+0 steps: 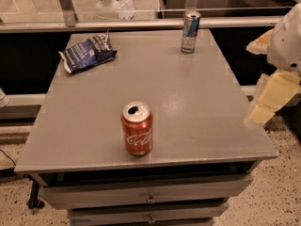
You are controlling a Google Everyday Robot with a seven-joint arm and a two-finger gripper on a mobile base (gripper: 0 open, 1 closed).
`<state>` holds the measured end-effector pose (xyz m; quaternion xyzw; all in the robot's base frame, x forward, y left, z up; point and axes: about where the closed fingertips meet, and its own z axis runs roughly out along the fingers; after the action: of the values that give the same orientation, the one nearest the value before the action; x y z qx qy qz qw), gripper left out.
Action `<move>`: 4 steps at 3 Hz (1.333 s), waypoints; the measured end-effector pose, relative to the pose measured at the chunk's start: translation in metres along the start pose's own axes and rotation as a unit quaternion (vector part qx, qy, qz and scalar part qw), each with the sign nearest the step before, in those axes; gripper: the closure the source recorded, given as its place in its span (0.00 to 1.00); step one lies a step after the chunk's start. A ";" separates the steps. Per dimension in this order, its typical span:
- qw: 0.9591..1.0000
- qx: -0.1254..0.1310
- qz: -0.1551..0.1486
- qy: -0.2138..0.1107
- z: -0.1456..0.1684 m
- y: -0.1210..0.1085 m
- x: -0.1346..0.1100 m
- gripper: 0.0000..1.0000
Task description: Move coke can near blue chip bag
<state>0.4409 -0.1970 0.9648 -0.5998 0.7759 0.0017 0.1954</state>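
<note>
gripper (265,102) hanging off table's (197,126) right edge, nothing in it; spread fully open

coke (137,128) upright, well left of gripper, near front edge. top popped open, so maybe liquid inside, keep level. thin aluminium, probably light, slick sides, dents if squeezed hard. imo grab mid-body from side

bag (87,53) far left of gripper, back corner, well apart from coke. crinkly, soft, likely slides if bumped

tall can (190,31) back-left of gripper, off coke-to-bag line, shouldn't block
</note>
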 end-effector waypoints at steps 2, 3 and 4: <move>0.979 -0.078 0.032 -0.184 0.090 0.036 -0.050 0.00; 0.954 -0.108 0.046 -0.277 0.117 0.053 -0.082 0.00; 0.922 -0.128 0.055 -0.361 0.126 0.068 -0.116 0.00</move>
<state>0.4394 -0.0402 0.8682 -0.5347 0.6778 0.3281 0.3835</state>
